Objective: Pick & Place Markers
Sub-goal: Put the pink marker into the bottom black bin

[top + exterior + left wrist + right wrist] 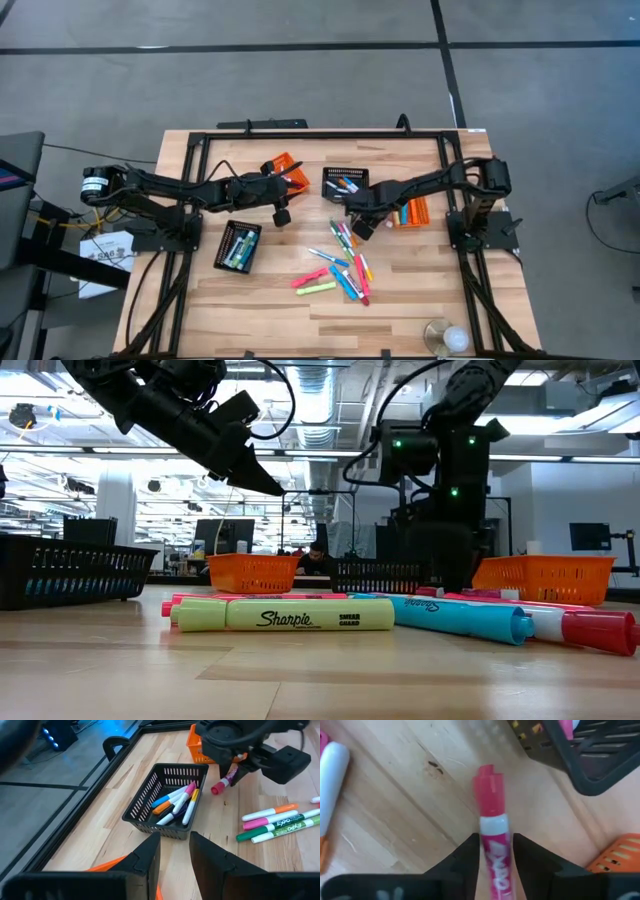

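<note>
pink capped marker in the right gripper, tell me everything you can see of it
The white-barrelled marker with a pink cap looks like smooth plastic, with white lettering on a pink part of the barrel. The right gripper has its dark fingers closed on the barrel, cap pointing forward. The left wrist view shows it lying on the wooden table, beside the black perforated basket.
</note>
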Controlling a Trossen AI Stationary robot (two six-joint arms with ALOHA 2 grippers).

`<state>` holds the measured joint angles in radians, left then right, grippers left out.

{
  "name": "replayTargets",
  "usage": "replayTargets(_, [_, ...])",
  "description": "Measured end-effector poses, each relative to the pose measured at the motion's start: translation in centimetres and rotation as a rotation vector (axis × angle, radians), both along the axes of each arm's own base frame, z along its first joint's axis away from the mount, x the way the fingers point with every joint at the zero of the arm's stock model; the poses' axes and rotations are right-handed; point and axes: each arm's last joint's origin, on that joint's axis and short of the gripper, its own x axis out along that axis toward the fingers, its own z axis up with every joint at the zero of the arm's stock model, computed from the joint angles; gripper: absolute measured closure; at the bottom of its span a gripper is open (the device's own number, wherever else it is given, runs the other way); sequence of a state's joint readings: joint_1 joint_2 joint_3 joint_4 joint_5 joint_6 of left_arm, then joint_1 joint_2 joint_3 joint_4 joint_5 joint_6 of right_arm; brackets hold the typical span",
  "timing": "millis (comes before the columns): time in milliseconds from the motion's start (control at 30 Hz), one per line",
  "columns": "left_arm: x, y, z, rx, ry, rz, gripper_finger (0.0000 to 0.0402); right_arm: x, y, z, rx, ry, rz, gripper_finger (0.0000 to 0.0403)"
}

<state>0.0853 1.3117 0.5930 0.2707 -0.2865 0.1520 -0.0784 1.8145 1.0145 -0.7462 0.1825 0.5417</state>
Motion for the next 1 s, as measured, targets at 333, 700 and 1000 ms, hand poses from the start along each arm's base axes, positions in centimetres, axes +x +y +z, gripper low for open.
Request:
replayTargets(333, [0.0,0.0,0.0,0.0,-0.003,0.0,0.03,0.5,0.5,0.9,-0.004,-0.037,0.07,0.0359])
replayTargets(700, [-0.8,-1.8,2.2,-0.036,-0.098,-0.128,0.03,2.9,4.9,8.3,-0.23,-0.469,0.315,0.0334])
replayTargets(1000, [-1.8,-4.2,3.9,-0.116,-0.171,-0.41,0.0296,4.4,7.4,13.0,-0.361,-0.883,0.428,0.0336])
